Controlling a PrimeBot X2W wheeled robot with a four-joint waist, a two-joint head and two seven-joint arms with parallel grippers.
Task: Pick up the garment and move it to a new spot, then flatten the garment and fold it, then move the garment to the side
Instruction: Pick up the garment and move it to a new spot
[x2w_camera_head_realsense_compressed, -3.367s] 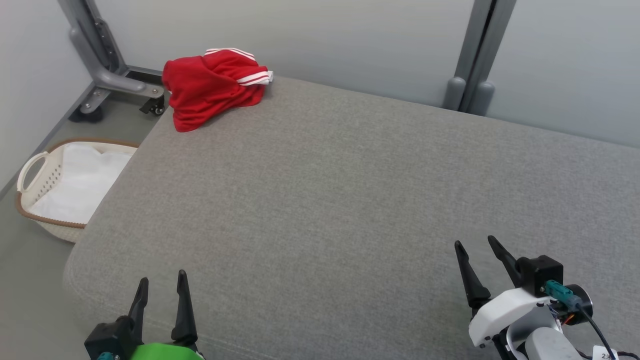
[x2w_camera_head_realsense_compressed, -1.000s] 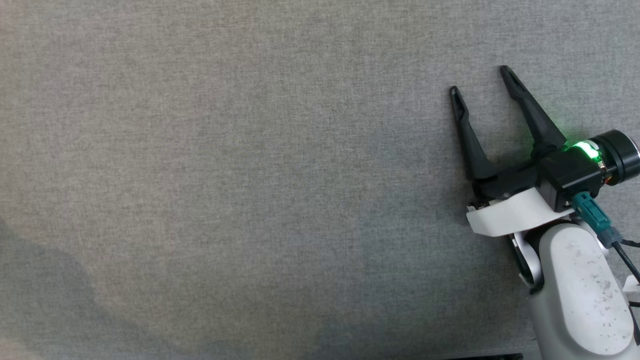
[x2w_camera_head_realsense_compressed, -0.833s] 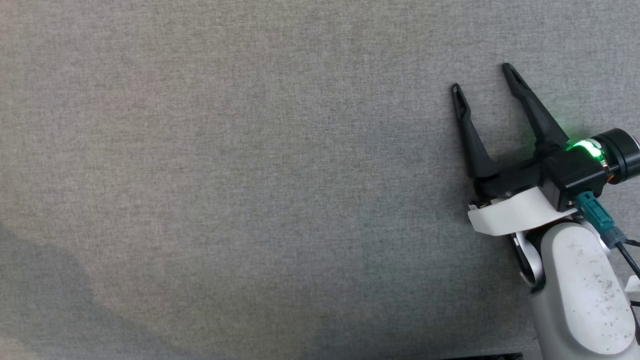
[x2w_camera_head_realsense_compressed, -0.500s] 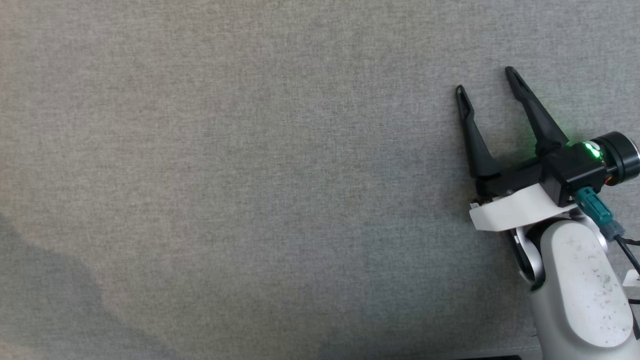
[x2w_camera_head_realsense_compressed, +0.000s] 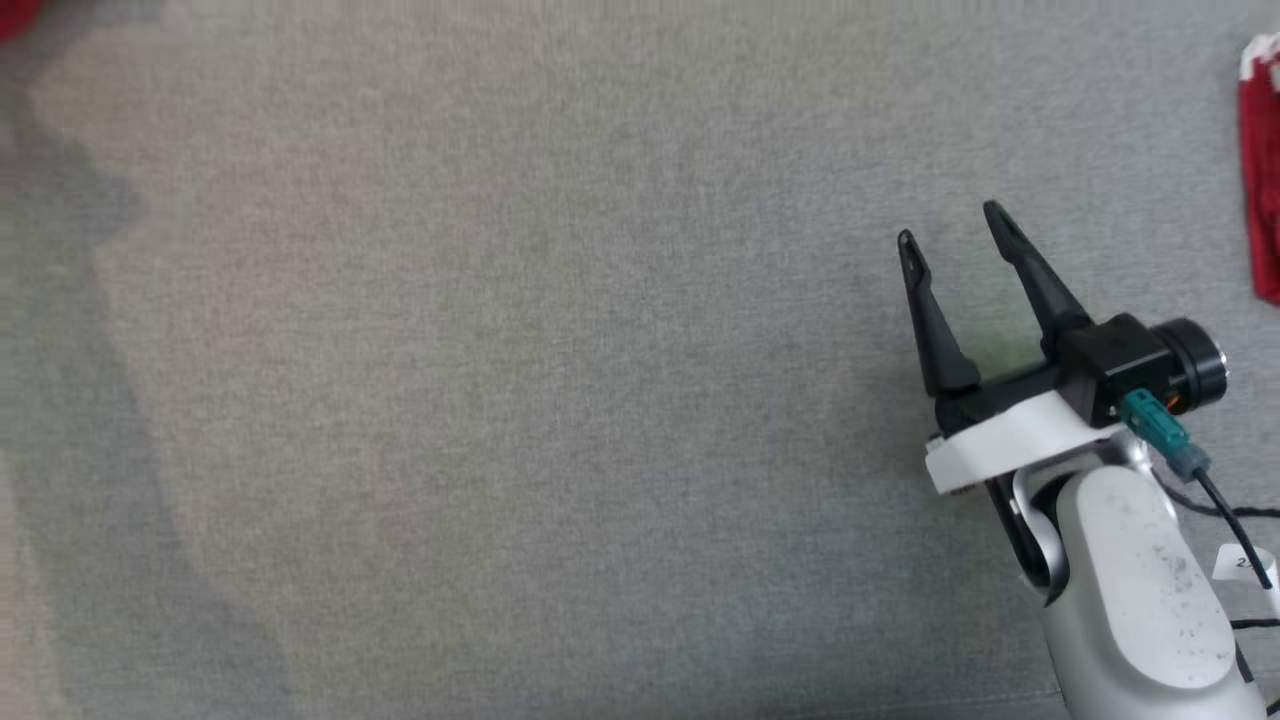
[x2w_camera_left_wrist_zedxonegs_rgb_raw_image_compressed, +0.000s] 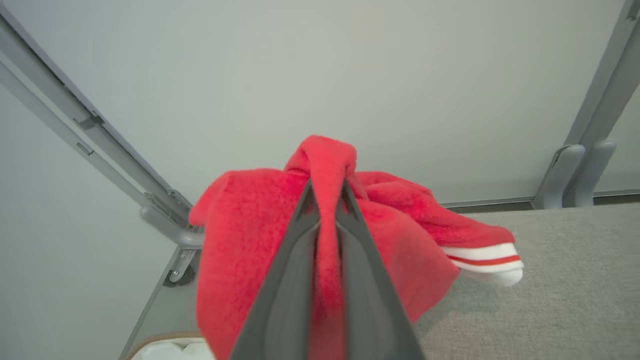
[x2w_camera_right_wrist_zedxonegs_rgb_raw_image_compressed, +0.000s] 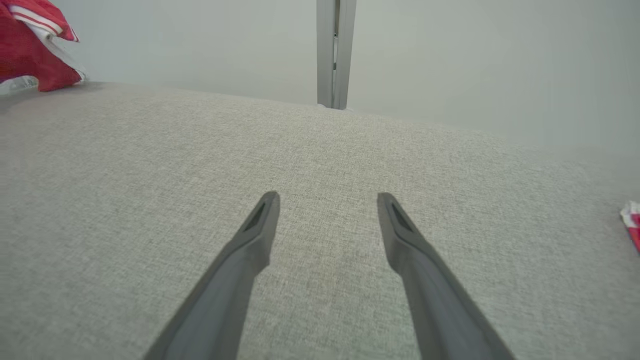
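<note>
Clamping the red garment (x2w_camera_left_wrist_zedxonegs_rgb_raw_image_compressed: 240, 250) in my left gripper (x2w_camera_left_wrist_zedxonegs_rgb_raw_image_compressed: 326, 192) (right gripper (x2w_camera_head_realsense_compressed: 950, 225) spread, empty), I judge pickup begun; moving, flattening, folding remain.

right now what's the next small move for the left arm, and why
Probably a carry toward the middle of the table with the left gripper. Its jaws are shut on a fold of the red garment, whose striped cuff hangs low over the grey surface near its edge. It is already raised, so the cloth can be carried toward the middle, where the right gripper is open.
</note>
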